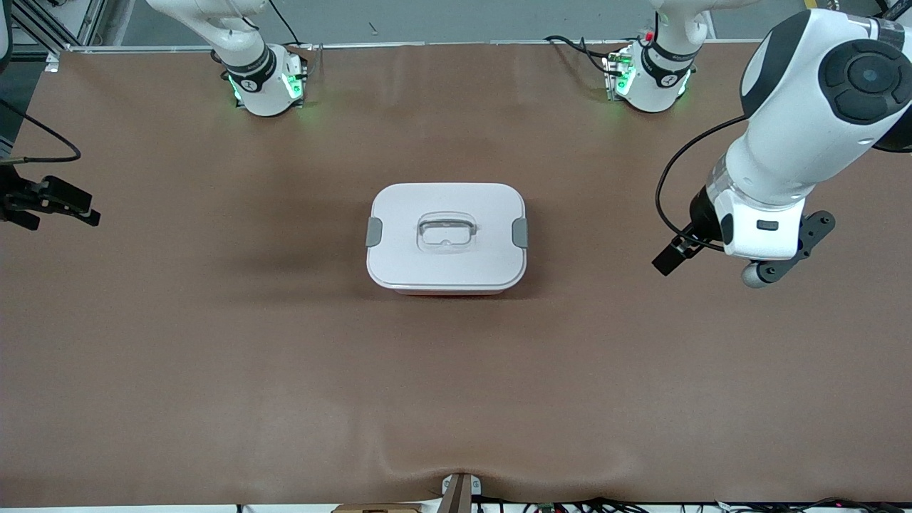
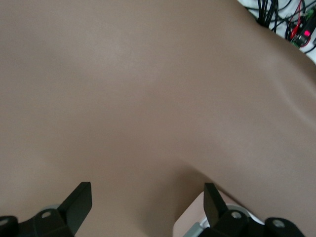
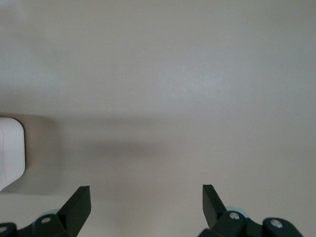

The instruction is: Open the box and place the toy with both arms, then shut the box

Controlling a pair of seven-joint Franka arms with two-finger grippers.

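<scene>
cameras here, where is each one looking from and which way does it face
Front view: high across the table, facing the robots; shows the closed box, both bases, the left arm's wrist and the right gripper at the edge.
Left wrist view: on the left arm, looking down at the table and a corner of the box; the left gripper, jaws open, shows.
Right wrist view: on the right arm, looking down; its open jaws show.
Shared: the box appears in all three views.

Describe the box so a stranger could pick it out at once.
On the brown table, look midway between the two arms' ends. The box sits there alone: a rounded white-lidded tub with grey clips on both short sides and a clear recessed handle on top.
</scene>
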